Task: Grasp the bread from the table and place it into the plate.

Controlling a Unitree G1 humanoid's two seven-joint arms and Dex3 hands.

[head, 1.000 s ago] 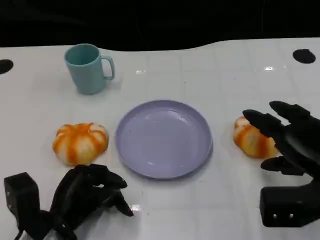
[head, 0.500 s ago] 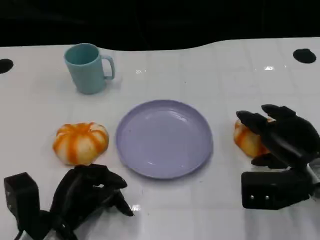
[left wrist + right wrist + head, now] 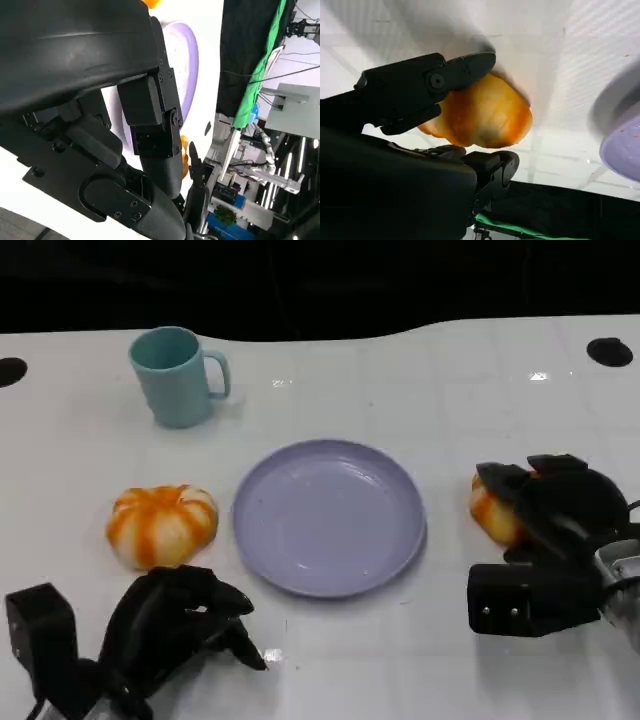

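On the surface (image 3: 420, 370), right of the purple plate (image 3: 329, 516), the bread (image 3: 492, 512) lies under the right hand (image 3: 560, 505), whose fingers are now around it on both sides, still spread, not yet gripping; a second ago they hung higher. Second bread (image 3: 161, 524) sits left of the plate, beside the idle left hand (image 3: 170, 625), fingers curled in, holding nothing.

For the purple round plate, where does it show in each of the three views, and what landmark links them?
Head view: the purple round plate lies at centre, between the two orange-striped bread rolls.
Left wrist view: a curved strip of its rim shows past the left hand.
Right wrist view: an edge of it shows at the frame's right side.
Shared landmark: the bread roll the right hand is spread around.
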